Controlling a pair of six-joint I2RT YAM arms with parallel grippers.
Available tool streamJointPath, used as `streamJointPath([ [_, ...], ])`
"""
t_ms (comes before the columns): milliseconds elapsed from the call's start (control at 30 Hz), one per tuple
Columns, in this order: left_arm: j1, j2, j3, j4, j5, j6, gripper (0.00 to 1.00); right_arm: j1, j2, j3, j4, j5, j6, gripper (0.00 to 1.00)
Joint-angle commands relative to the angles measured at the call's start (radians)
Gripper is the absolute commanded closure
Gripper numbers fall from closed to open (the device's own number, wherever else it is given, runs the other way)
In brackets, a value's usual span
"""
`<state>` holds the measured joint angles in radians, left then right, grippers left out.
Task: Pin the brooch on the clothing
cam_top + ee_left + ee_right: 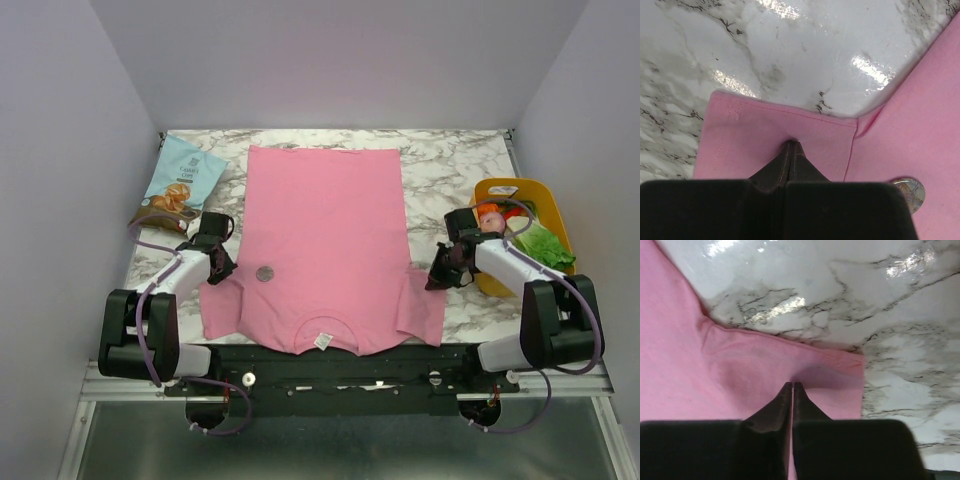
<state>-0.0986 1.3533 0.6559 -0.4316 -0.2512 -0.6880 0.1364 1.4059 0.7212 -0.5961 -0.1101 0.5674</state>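
Observation:
The clothing (pixel 320 230), a pink T-shirt, lies flat on the marble table with its neckline and white label (pixel 323 341) toward the arms. The brooch (pixel 264 272), a small silvery disc, rests on the shirt near its left sleeve, and its edge shows in the left wrist view as well (pixel 910 192). My left gripper (pixel 222 268) is shut, its tips (pixel 791 142) pinching a small pucker of the left sleeve (pixel 765 140). My right gripper (pixel 437 283) is shut on the right sleeve (pixel 830 385), with a sliver of pink between its fingers (pixel 792 384).
A blue snack bag (pixel 180 185) lies at the back left of the table. A yellow basket (pixel 548 198) holding toy food, including a green leafy piece (pixel 545 250), stands at the right, close behind the right arm. White walls enclose the table.

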Motion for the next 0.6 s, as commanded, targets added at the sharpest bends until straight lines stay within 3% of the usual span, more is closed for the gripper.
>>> streamJointPath([
  [0,-0.01,-0.023,-0.004,-0.042,-0.019,0.021,1.0,0.003,0.036,0.049,-0.076,0.079,-0.009,0.95],
  [33,-0.013,-0.034,0.002,-0.041,-0.011,0.022,1.0,0.003,0.051,0.052,-0.073,0.061,-0.018,0.99],
  [300,-0.044,-0.219,0.082,-0.065,0.052,0.047,1.0,0.052,0.206,0.121,-0.109,0.104,-0.04,0.99],
  [567,-0.058,-0.404,0.157,-0.059,0.089,0.085,1.0,0.092,0.324,0.289,-0.257,0.265,-0.052,0.99],
])
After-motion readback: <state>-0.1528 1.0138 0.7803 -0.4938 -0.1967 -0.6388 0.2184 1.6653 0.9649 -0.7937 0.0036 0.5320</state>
